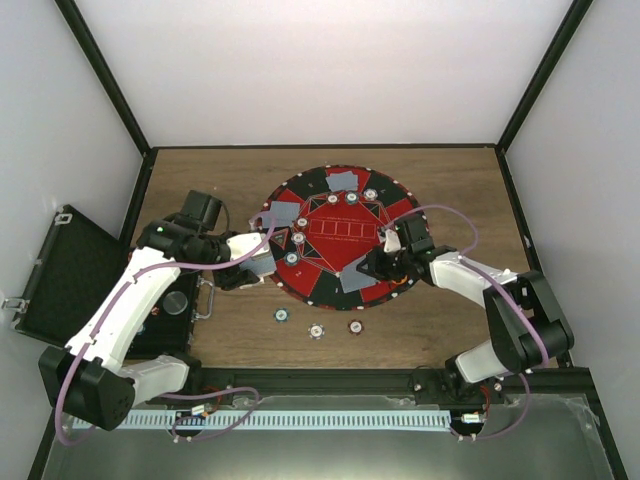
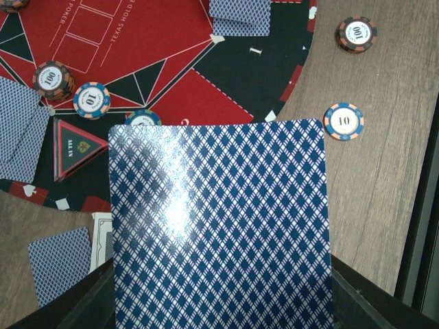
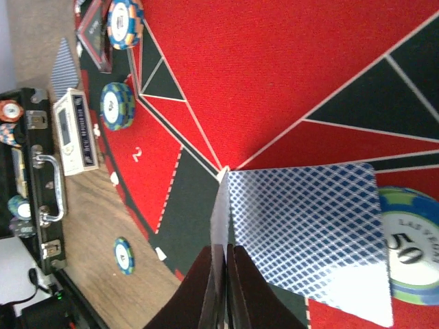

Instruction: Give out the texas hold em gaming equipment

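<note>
Card (image 2: 219, 205) clamped in left pincer (image 2: 226, 305), blue back up, second card (image 3: 219, 212) pinched edge-on in right pincer (image 3: 225, 274)

Up on the red felt mat (image 2: 137, 62), white lettering reading "TEXAS HOLD", cut off by the frame edge, with "POKER" partly legible beside it, and "ALL IN" on the triangular red plaque (image 2: 77, 145) near the mat's rim. Over to the chips now: "10" on the orange-and-blue chip (image 2: 343, 121) out on the table (image 2: 384, 171) and again on the blue-edged chip (image 2: 91, 100) on the mat, "100" on the dark chip (image 2: 357, 33) and on the brown-edged chip (image 2: 53, 78). From the right wrist, "50" on the green-and-blue chip (image 3: 411, 247) and a white "2" on a red segment of the mat.
</note>
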